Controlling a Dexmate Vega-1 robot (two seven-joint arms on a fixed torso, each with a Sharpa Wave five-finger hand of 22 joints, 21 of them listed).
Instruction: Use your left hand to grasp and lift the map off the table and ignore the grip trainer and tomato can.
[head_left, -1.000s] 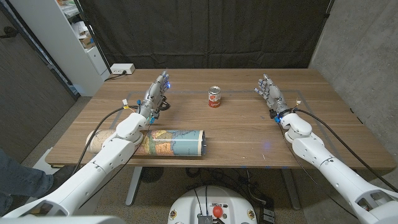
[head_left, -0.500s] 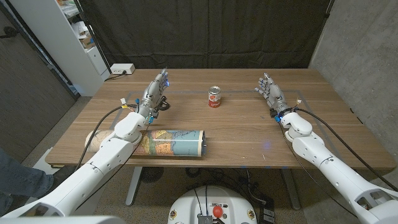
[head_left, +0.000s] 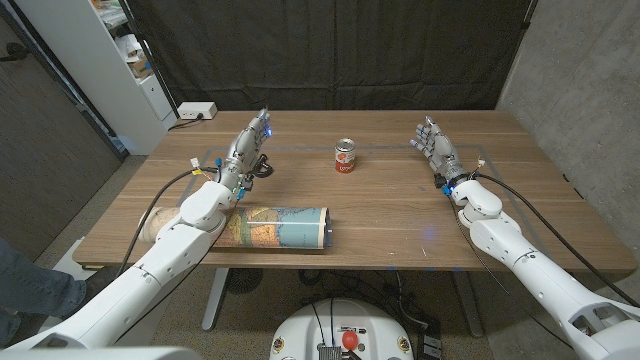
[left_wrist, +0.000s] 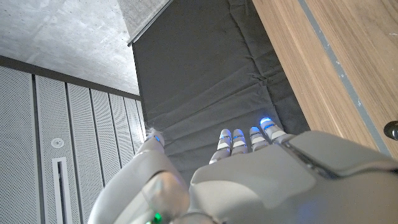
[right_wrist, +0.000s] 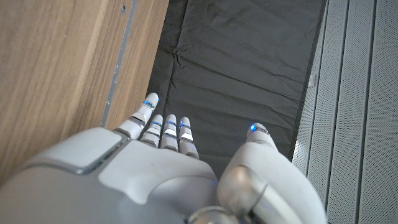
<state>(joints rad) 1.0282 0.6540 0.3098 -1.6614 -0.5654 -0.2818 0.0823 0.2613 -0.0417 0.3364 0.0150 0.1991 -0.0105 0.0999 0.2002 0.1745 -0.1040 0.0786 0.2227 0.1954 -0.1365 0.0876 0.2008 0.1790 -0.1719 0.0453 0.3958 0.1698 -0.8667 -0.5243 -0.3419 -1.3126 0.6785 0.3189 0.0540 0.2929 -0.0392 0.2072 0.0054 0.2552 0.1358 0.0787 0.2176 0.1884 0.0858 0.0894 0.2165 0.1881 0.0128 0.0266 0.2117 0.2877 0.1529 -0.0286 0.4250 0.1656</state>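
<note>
Map (head_left: 280, 227) not yet grasped; lies rolled on tabletop (head_left: 400, 215), well nearer the robot than tomato can (head_left: 345, 157), partly under left forearm. Left hand (head_left: 248, 150) is raised beyond the map, left of the can, fingers apart, holding nothing; grip trainer (head_left: 258, 168) just beside it. Right hand (head_left: 436, 148) is up, right of the can, fingers spread, empty. Left to do: reach back, grasp, lift. Can label red/white; text too small to read; map print unreadable.
</note>
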